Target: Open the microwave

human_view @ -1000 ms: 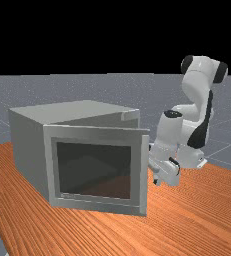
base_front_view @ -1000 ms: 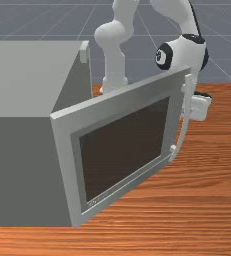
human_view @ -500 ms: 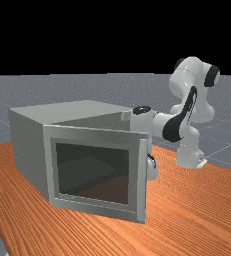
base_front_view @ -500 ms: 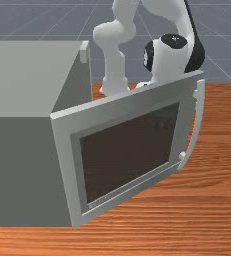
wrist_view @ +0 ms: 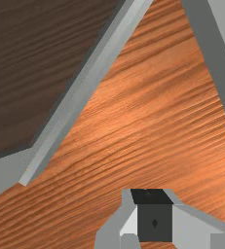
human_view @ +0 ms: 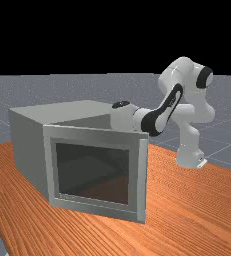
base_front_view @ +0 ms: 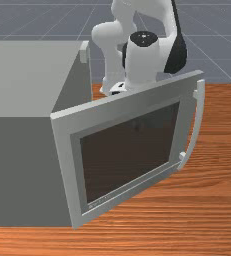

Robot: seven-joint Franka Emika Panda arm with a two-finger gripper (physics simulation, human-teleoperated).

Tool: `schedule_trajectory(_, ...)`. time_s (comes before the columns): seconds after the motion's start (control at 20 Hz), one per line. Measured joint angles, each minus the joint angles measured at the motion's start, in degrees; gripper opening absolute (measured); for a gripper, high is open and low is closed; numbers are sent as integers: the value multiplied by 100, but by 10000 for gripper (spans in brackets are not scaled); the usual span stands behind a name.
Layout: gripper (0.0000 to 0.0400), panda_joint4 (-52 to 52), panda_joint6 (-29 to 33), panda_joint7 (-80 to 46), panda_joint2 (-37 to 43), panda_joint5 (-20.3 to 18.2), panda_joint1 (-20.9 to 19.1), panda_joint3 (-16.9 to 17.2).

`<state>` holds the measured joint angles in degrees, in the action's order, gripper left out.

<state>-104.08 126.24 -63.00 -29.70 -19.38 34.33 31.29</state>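
Behind the partly open door point(base_front_view: 62, 150) of the grey microwave point(base_front_view: 22, 170), a bit of my gripper point(base_front_view: 119, 89) shows above the door's top edge in the front view. The curved handle point(base_front_view: 199, 125) stands on the door's free side, apart from my hand. In the far view, the door point(human_view: 94, 208) hides what hangs below my wrist. The wrist view has my gripper point(wrist_view: 153, 209) over bare wood, between the door point(wrist_view: 84, 87) and a grey microwave wall point(wrist_view: 209, 48), with a gap to each.
The orange-brown table point(base_front_view: 217, 200) extends beyond the handle at the front view's right. My arm's base point(human_view: 189, 157) stands farther back, right of the microwave in the far view. The door's top edge lies close in front of my wrist.
The door has swung slightly farther open since a second ago, then stayed still. My hand has left the handle side and moved toward the front view's left, behind the door.
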Motion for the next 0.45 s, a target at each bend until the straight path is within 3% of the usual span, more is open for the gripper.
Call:
schedule_trajectory(0.1,0,-144,306,143,52,1,15,-5)
schedule_trajectory(0.15,0,16,773,784,-72,-334,-246,-312)
schedule_trajectory(0.45,0,1775,199,546,-738,-634,-319,-754)
